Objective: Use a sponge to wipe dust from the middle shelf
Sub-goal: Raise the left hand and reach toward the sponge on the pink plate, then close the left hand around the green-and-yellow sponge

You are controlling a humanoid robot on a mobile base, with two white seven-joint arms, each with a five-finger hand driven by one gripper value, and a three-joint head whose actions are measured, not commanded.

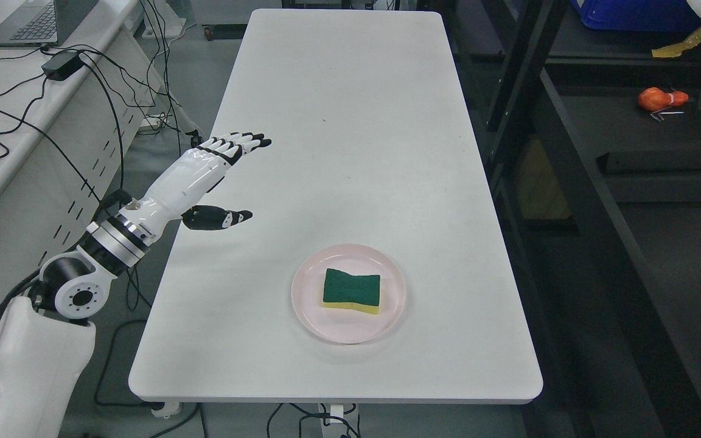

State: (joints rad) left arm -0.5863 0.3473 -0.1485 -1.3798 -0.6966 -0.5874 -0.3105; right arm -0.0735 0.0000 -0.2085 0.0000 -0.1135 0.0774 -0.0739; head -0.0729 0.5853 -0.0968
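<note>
Lying nearest the camera, the green-and-yellow sponge (351, 291) rests flat on a pink plate (314, 316) toward the near end of the white bench (350, 121), untouched. Further back, at the bench's left edge, the left robot hand (219, 176) hovers with fingers extended and thumb apart, holding nothing, well apart from the sponge. The right arm is not seen. Beyond, at right, stands a dark shelving unit (575, 164); which level counts as the middle shelf is unclear from this angle. Risk: a sideways reach could catch the plate's rim and slide it, or pinch the sponge off-centre.
</note>
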